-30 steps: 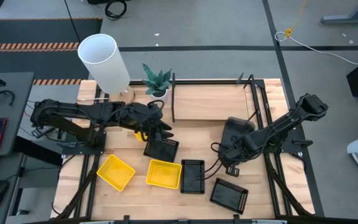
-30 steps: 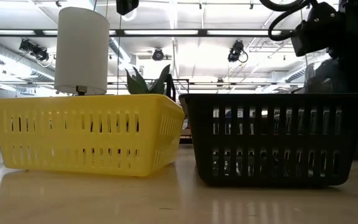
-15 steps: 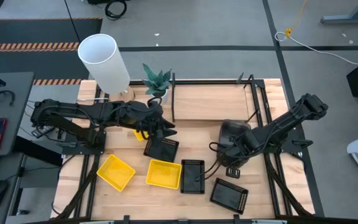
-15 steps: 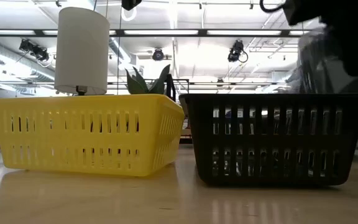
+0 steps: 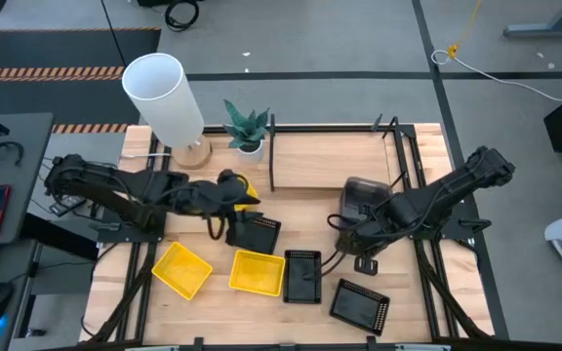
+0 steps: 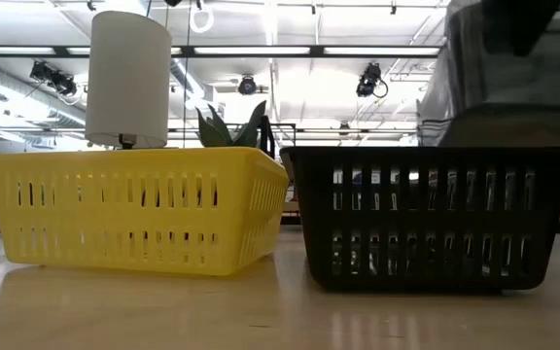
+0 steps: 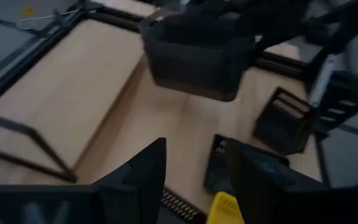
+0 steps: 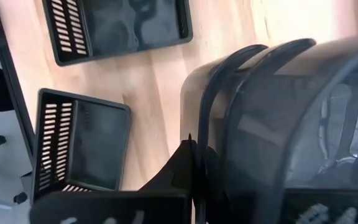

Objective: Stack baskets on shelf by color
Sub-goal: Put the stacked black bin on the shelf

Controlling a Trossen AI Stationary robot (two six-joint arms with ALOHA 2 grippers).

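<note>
- Nearest me on the counter [image 5: 213, 312], four baskets lie loose along the front: two yellow baskets [image 5: 182, 269] [image 5: 258, 272] on my left, then two black perforated baskets [image 5: 301, 276] [image 5: 361, 304] toward the right. None of these has moved over the last second.
- A third black basket [image 5: 253, 234] sits just behind them, near the left gripper [image 5: 244, 198].
- The left arm has drawn back from where it reached a second ago. A yellow basket [image 5: 230, 182] shows at its gripper, and the wrist view catches a yellow edge [image 7: 227, 208] between the fingers, but the gripper is part open and holds nothing.
- The right gripper [image 5: 364, 226] has risen, carrying the smoky-grey baskets [image 5: 362, 198]. The right wrist view shows nested translucent rims [image 8: 272, 118] against its finger, so it is closed on that stack, held above the counter.
- In the low view the grey stack [image 6: 499, 73] now hangs right over the black basket [image 6: 434, 216], filling the upper right corner.
- Farthest back, the shelf [image 5: 332, 156] has a bare light wood board inside its black rod frame, with nothing on it yet.
- I judge the grey stack is on its way but not yet placed; sorting by colour has barely started.
</note>
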